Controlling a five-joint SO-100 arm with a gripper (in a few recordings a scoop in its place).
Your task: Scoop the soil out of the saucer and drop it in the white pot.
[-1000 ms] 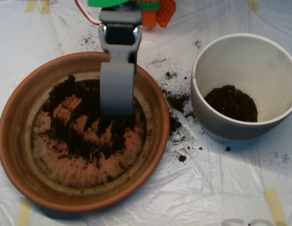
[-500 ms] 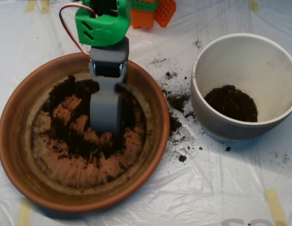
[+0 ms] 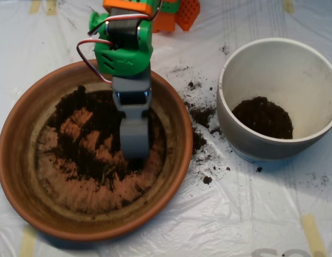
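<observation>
One overhead view. Terracotta saucer (image 3: 16, 160) at the 9 o'clock side of the picture, wide and shallow, pale whitish staining across its floor. Inside it, soil (image 3: 85, 155) in dark clumps and scattered crumbs, thickest toward 12 o'clock of the dish, thinner toward 6 o'clock where bare orange floor shows through. Grey scoop (image 3: 135, 152) reaching in from 12 o'clock, tip down among the soil a little to the 3 o'clock side of the dish's middle, in or just above the clumps. Seen from above as one narrow grey shell; the jaws stand wide apart; cannot tell whether any earth sits within. Green motor housing (image 3: 123, 51) above the scoop, over the saucer's 12 o'clock rim, red wire (image 3: 83, 56) looping off its 9 o'clock side. Orange parts (image 3: 182, 13) at the top edge.

White pot (image 3: 246, 142) at 3 o'clock, near the saucer but apart from it, a dark mound of soil on its bottom. Spilled crumbs (image 3: 201, 115) on the crinkled plastic sheet (image 3: 219, 214) between dish and pot. Strips of tan tape (image 3: 313, 233) on the sheet toward 5 o'clock.
</observation>
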